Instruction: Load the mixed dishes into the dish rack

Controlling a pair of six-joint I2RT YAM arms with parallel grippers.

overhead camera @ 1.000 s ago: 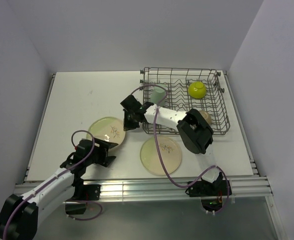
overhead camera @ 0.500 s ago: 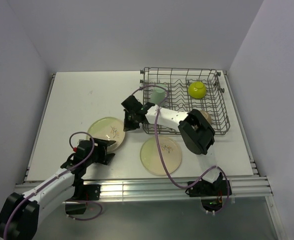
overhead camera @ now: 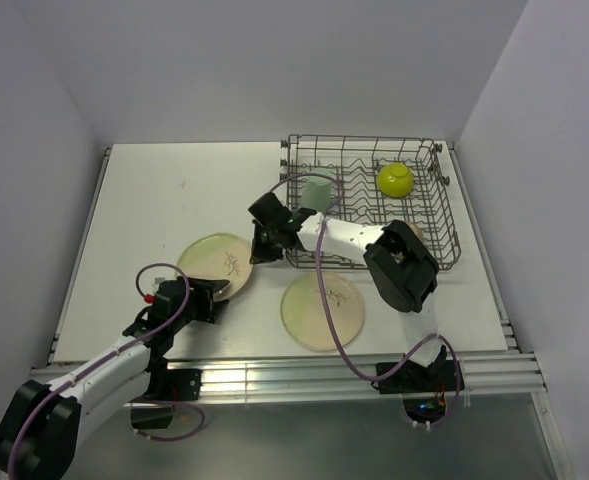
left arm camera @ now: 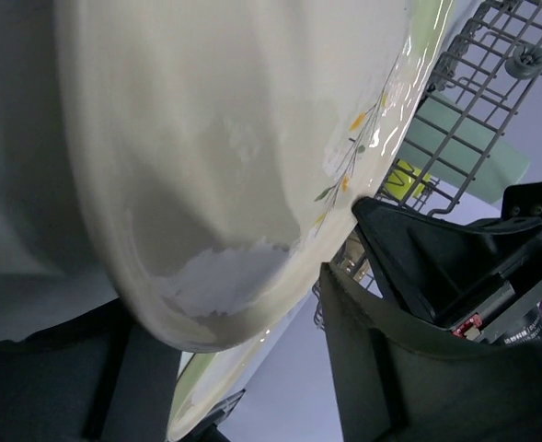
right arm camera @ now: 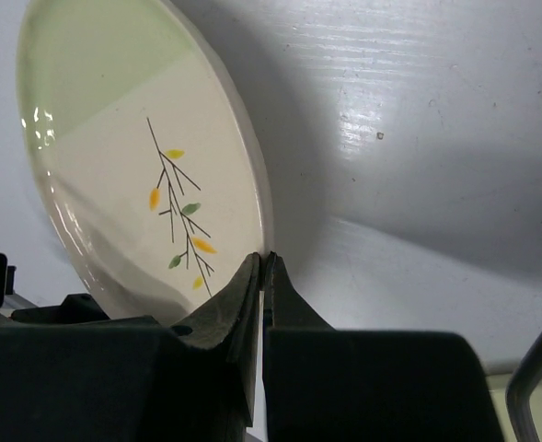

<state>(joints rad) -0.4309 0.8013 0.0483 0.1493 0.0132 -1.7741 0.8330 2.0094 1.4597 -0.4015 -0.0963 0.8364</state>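
Spreading beneath both grippers is a flat white table (overhead camera: 154,200), closed in by plain pale walls (overhead camera: 274,70) at the back and both sides.

Between the grippers sits a round cream plate (overhead camera: 214,258), its face with the dark leaf sprig turned upward. Being round, it has no long axis. From overhead its outline looks a little wider than deep, and the right wrist view shows a heavy shadow under the rim, so it seems tipped, though I cannot tell how far.

The left gripper (overhead camera: 214,298) has its jaws apart around the plate's near rim, one finger on each side, and a sliver of gap shows beside one finger. The right gripper (right arm camera: 263,267) has its fingertips closed on the plate's opposite rim, holding the plate.

A second plate (overhead camera: 322,312) lies flat to the right of the left gripper, well apart from it. Just beyond the right gripper stands the dish rack (overhead camera: 444,215), with a mint-green cup (overhead camera: 319,190) in its nearest corner and a lime-green bowl (overhead camera: 395,179) farther along.
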